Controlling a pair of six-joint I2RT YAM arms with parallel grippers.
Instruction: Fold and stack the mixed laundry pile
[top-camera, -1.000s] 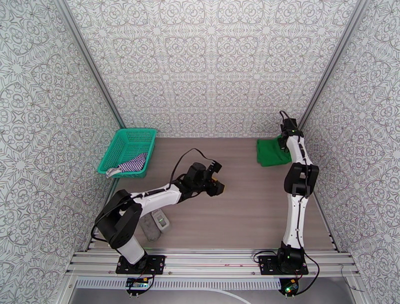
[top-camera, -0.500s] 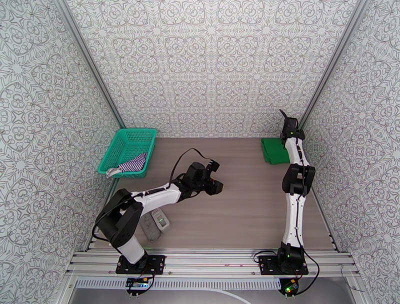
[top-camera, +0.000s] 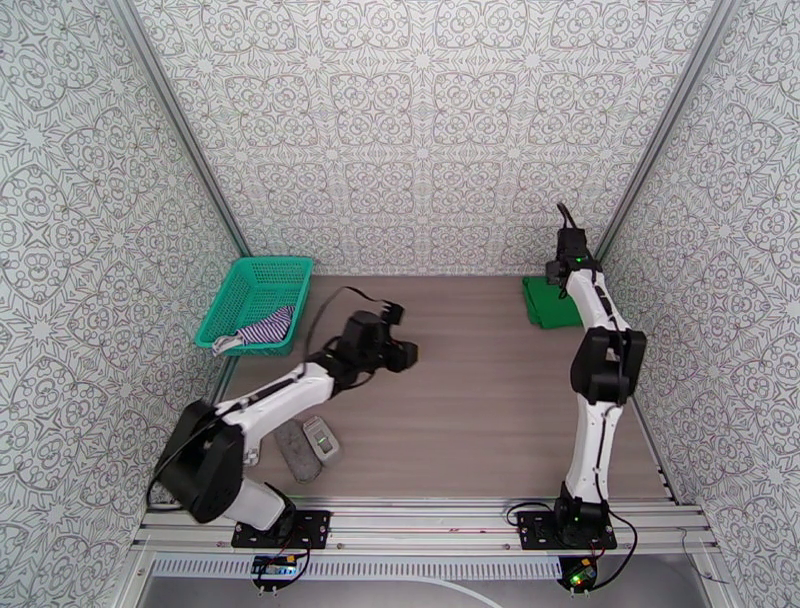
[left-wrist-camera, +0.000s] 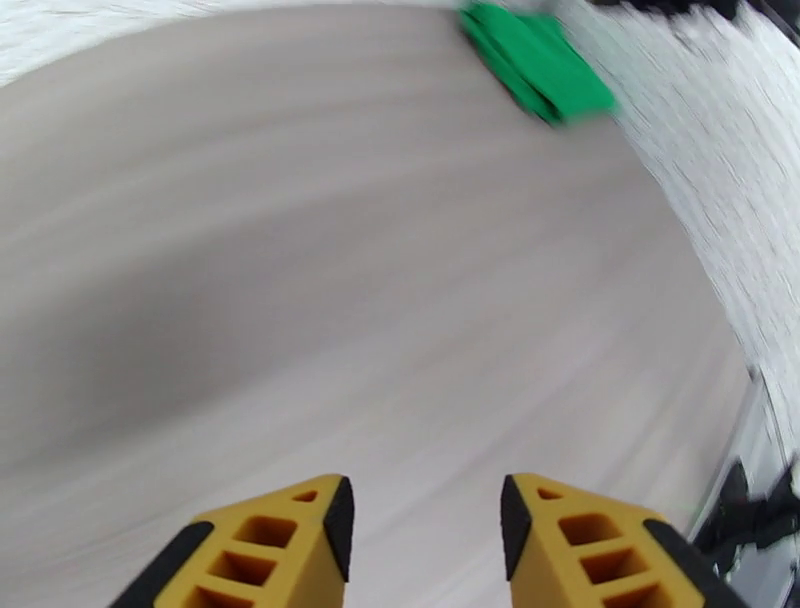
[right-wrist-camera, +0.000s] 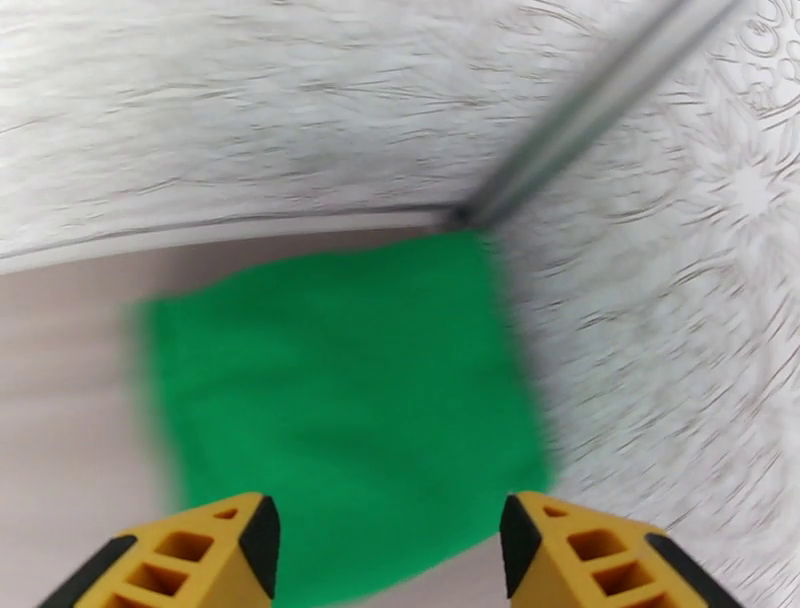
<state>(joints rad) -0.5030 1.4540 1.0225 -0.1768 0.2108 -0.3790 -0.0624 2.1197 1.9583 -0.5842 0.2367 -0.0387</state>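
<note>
Found right claw (right-wrist-camera: 385, 545) spread and empty, folded green shirt (right-wrist-camera: 340, 420) flat on the bench (top-camera: 480, 400) just ahead of and below its tips. Found left claw (left-wrist-camera: 425, 530) spread too, empty, above bare bench; striped top (top-camera: 268, 327) well to its left, in the basket (top-camera: 255, 272). Judged shirt placed; next, probably: fetch striped top, needing a reach into the basket. Against a second earlier: let go of shirt, raised right claw; swung left arm basketward.

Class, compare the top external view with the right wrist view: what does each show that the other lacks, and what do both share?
Top external adds the teal basket holding the striped top, plus two grey objects. Right wrist adds the right gripper, its yellow fingers standing apart. Both share the folded green shirt in the far right corner.
</note>
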